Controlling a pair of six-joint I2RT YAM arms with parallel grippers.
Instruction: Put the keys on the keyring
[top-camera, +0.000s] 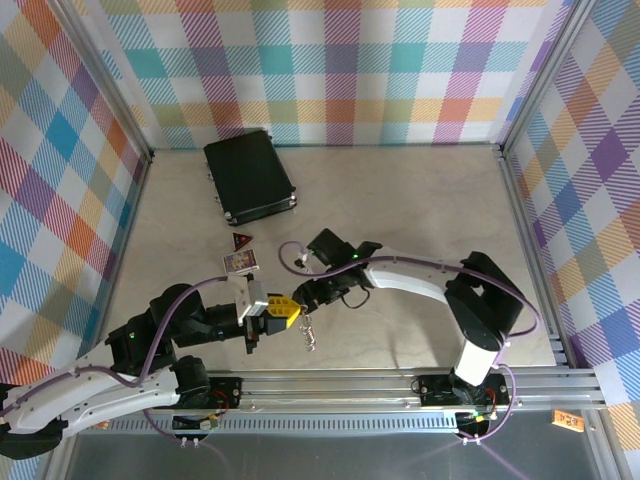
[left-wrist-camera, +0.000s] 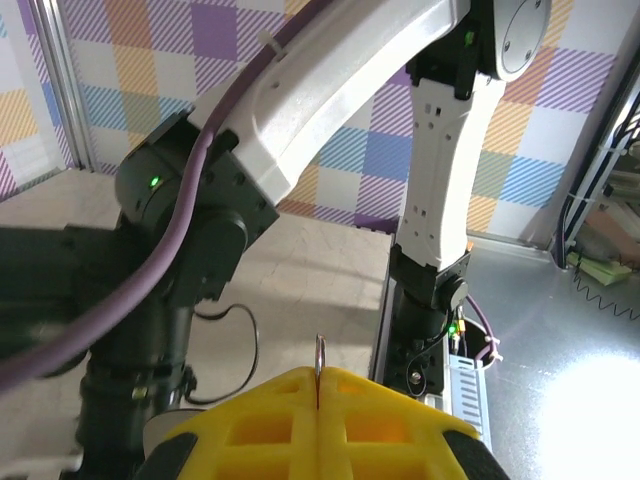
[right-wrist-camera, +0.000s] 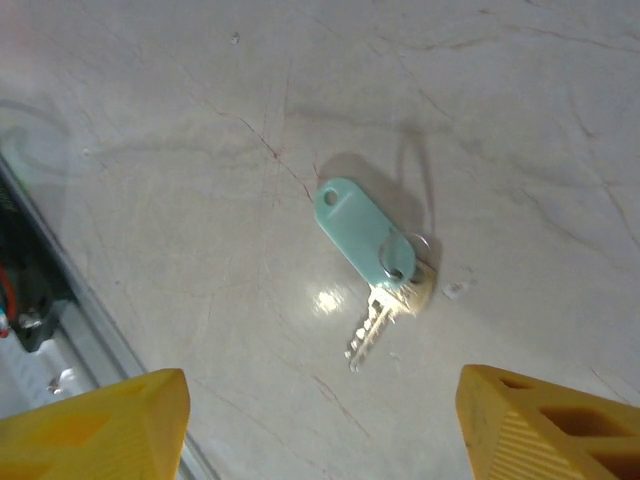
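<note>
Item: key (right-wrist-camera: 375, 268), one piece, with a teal-green plastic tag, a small split ring and a short silver blade. It lies flat on the pale marble-look worktop (right-wrist-camera: 150, 150) with the tag pointing far-left and the blade near. From the top camera the key (top-camera: 311, 335) is hidden under the right end effector. Item: right end effector (right-wrist-camera: 320, 385), its yellow fingers (right-wrist-camera: 120, 420) spread wide, hanging above the key and not touching it, with the key showing in the gap between them. Item: left end effector (left-wrist-camera: 318, 378), its yellow fingers (left-wrist-camera: 260, 420) pressed together and pinching a thin silver metal edge that stands upright out of the seam, taken to be the keyring (left-wrist-camera: 319, 358) seen edge-on; its full shape cannot be told. Item: black case (top-camera: 250, 178), rectangular, closed, at the far left of the worktop, well apart from the key. Item: small card (top-camera: 241, 262), and a dark red triangle (top-camera: 242, 240) just beyond it, both between the case and the left end effector. Surround: checked walls (top-camera: 330, 60) in many colours on three sides.
</note>
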